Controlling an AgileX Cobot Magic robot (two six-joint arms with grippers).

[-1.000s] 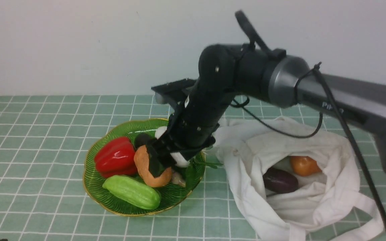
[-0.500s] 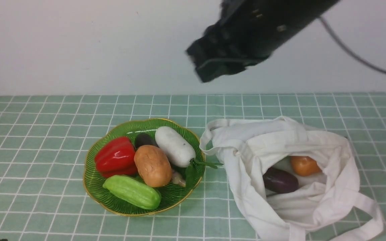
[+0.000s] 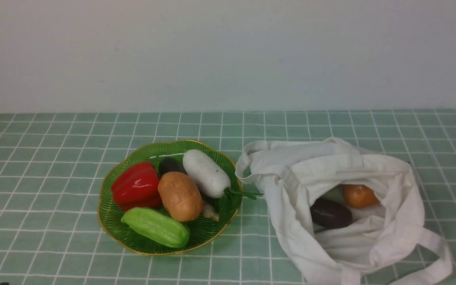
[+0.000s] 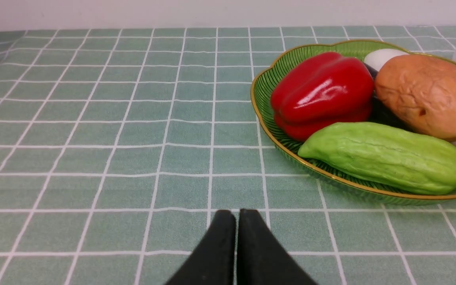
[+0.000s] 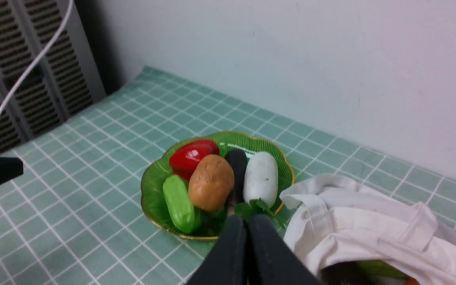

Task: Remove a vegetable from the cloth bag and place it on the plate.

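Honestly, the potato [image 3: 180,196] is sitting on the green plate [image 3: 111,217] beside the red pepper [image 3: 137,186], out of the cloth bag [image 3: 311,166]. Both the right gripper [image 5: 247,233] and the left gripper [image 4: 236,225] are hanging empty and pressed together, so I'm guessing it's just about keeping the arms off that plate.

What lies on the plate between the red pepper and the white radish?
In the front view, the potato and, farther back, a small dark vegetable lie between the red pepper and the white radish.
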